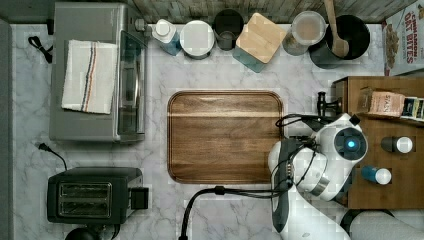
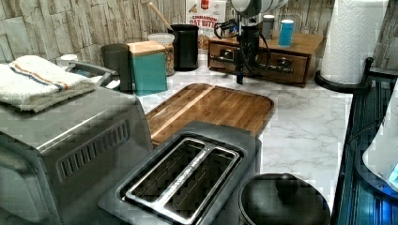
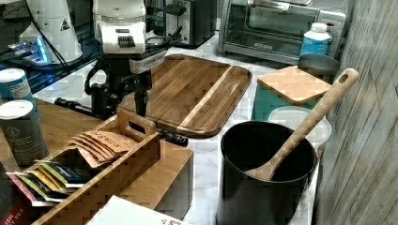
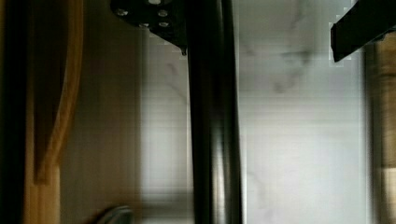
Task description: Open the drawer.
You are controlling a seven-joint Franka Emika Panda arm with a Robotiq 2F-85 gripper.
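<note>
The drawer (image 2: 281, 63) is the front of a small wooden cabinet (image 1: 385, 175) at the top view's right. Its long black bar handle (image 2: 268, 67) runs across the front, and one end (image 3: 174, 138) sticks out past a wooden caddy. My gripper (image 2: 241, 75) hangs pointing down right at the handle. In the wrist view the handle (image 4: 215, 140) lies between the two fingers, close against one finger (image 4: 154, 16) and well apart from the other. The gripper (image 4: 257, 28) is open around the bar. In the top view the arm's wrist (image 1: 347, 145) covers the gripper.
A flat wooden tray (image 1: 225, 137) lies just in front of the cabinet. On the cabinet top stand two cans (image 3: 21, 131) and a tea caddy (image 3: 108, 154). Canisters and a black crock with a wooden spoon (image 1: 340, 40) line the back. A toaster (image 1: 92, 195) and toaster oven (image 1: 95, 75) stand opposite.
</note>
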